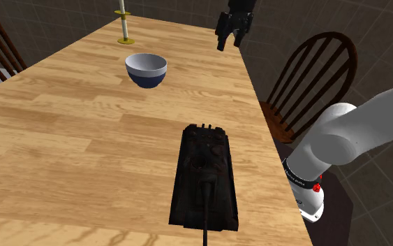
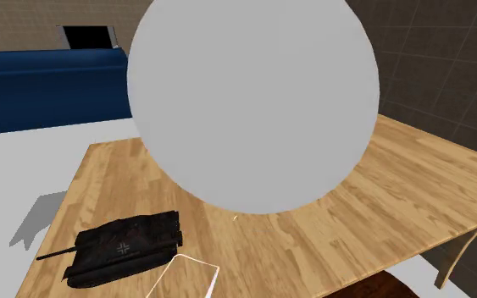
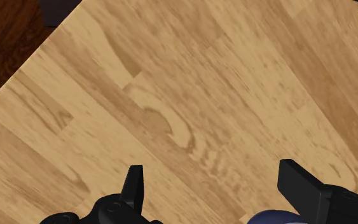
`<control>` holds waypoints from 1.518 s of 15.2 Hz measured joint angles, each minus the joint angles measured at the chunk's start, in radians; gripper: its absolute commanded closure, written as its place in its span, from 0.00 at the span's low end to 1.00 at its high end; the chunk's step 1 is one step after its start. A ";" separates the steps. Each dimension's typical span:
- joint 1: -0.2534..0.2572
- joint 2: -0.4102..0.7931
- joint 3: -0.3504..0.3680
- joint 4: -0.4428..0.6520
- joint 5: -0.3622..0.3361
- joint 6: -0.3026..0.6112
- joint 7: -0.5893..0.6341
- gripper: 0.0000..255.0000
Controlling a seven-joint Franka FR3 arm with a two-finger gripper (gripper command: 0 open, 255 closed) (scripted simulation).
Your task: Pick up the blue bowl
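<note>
The bowl [image 1: 146,70] is dark blue outside and pale grey inside, and it stands upright on the wooden table [image 1: 62,133] toward the far end. My black gripper [image 1: 230,36] hangs in the air over the table's far right edge, well to the right of the bowl and higher than it. In the wrist view the gripper [image 3: 212,169] is open, its fingers wide apart over bare wood with nothing between them. A sliver of the bowl [image 3: 269,218] peeks in close to the hand, beside the finger [image 3: 298,181].
A black toy tank [image 1: 203,178] lies near the table's front, also visible as the tank [image 2: 123,245]. A thin yellow-based stand [image 1: 123,24] rises behind the bowl. Wooden chairs [image 1: 312,73] flank the table. A grey rounded arm part [image 2: 252,97] blocks much of the second exterior view, with a blue sofa [image 2: 41,89] behind.
</note>
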 measured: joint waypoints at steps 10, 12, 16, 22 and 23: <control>0.039 0.352 0.121 0.248 -0.038 0.080 0.147 0.00; 0.048 0.439 0.139 0.328 -0.058 0.080 0.175 0.00; 0.077 0.610 0.169 0.492 -0.107 0.070 0.232 0.00; 0.147 0.866 0.190 0.785 -0.185 0.003 0.302 0.00; 0.163 0.909 0.192 0.836 -0.198 -0.011 0.314 0.00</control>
